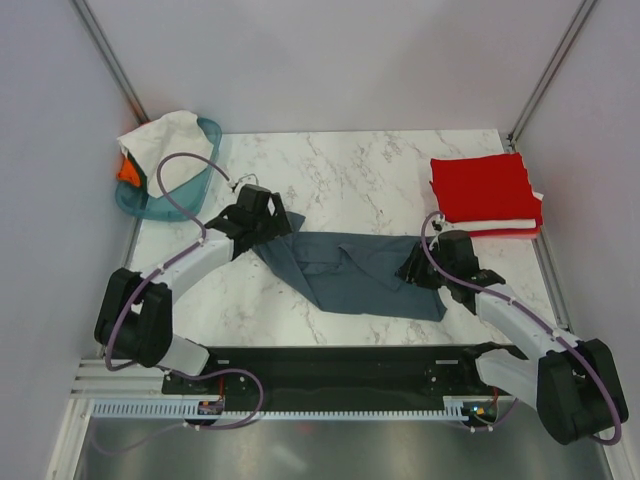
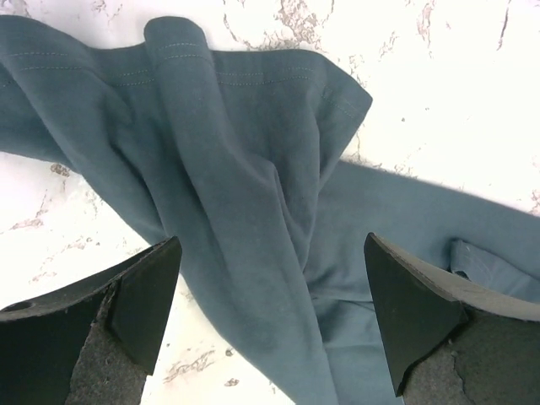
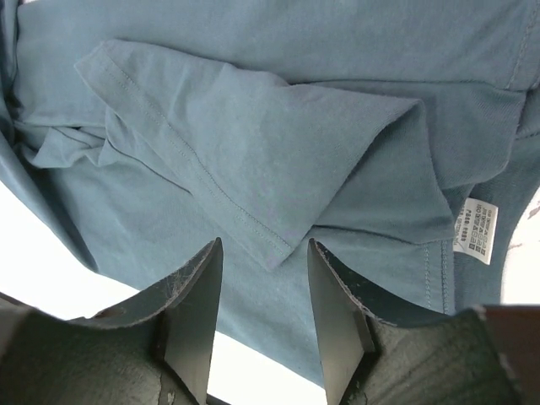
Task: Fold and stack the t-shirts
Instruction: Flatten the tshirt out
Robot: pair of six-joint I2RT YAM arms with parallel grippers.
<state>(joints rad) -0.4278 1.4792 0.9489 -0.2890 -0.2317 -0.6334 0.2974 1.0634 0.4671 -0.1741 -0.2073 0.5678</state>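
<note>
Top external: rumpled blue-grey t-shirt (image 1: 345,272)

Both arms reach forward and inward with wrists angled down, the left gripper (image 1: 262,215) spread wide and the right gripper (image 1: 425,266) parted more narrowly.

White marble-veined table (image 1: 370,165); slate blue-grey t-shirt (image 1: 350,270) lies rumpled at middle, spread left to right, folds doubled over one another (white care label (image 3: 474,226) shows at one seam); far right corner: folded red t-shirt (image 1: 483,187) atop white t-shirt (image 1: 505,231), only white edge visible, low against tabletop; far left corner: teal basket (image 1: 150,208) at table edge; black base plate (image 1: 340,365) along near edge.
</note>
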